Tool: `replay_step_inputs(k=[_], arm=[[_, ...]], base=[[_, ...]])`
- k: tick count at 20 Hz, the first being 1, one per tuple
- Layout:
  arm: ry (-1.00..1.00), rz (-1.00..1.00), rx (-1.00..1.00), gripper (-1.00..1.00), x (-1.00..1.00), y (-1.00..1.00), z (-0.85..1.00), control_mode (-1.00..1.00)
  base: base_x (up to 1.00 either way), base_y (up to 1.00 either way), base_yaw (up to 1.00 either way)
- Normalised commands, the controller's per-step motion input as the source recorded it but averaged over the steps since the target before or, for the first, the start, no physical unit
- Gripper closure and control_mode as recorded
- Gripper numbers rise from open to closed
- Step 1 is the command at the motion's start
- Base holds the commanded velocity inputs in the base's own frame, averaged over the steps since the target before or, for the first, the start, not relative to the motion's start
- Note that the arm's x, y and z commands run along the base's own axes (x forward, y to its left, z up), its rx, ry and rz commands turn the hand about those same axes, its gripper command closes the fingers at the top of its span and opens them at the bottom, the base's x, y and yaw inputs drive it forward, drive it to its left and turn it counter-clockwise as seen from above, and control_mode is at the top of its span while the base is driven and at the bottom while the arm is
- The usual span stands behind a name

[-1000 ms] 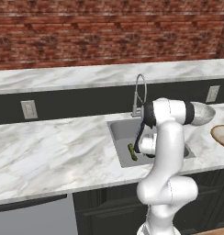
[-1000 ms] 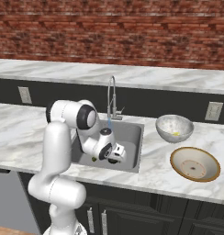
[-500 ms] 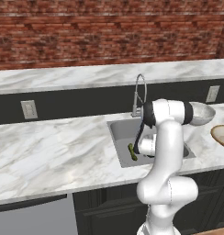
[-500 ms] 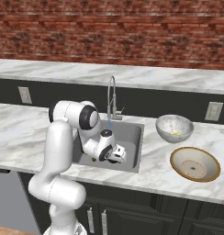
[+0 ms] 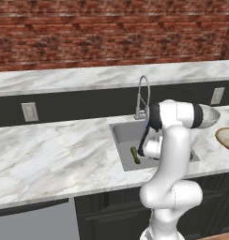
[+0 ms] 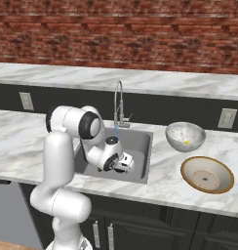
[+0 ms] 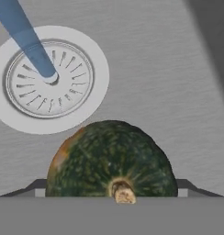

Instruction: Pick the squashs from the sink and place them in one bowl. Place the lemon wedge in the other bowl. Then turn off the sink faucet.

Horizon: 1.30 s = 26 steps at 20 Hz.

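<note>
Already low in the rectangular grey steel sink (image 6: 140,146) at mid-frame, the white arm's gripper (image 6: 122,162) has its jaws spread around the round dark green squash (image 7: 110,160), finger tips beside each flank; a firm pinch I cannot confirm. Right of the sink, the shallow tan bowl (image 6: 207,174) is empty, while the silvery bowl (image 6: 185,136) holds something yellow. The slim yellowish-green squash (image 5: 135,155) lies in the basin, and water runs from the chrome gooseneck faucet (image 6: 119,104). Most work remains.
</note>
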Motion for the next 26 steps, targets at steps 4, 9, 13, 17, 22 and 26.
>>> replay_step_inputs(k=[4,9,13,17,22,26], arm=[[-0.02,0.00,0.00,1.00,-0.26,-0.18,0.75,-1.00],[-0.03,-0.01,0.00,1.00,-0.21,-0.23,0.87,-1.00],[-0.03,-0.03,0.00,1.00,-0.18,-0.16,0.98,-1.00],[0.00,-0.06,0.00,1.00,-0.22,-0.16,0.91,-1.00],[0.00,-0.10,0.01,1.00,-0.32,-0.24,0.77,-1.00],[0.00,-0.15,0.01,1.00,-0.38,-0.40,0.54,-1.00]], base=[[0.00,0.00,0.00],[0.00,0.00,0.00],[0.00,0.00,0.00],[0.00,0.00,0.00],[0.00,0.00,0.00],[0.00,0.00,0.00]])
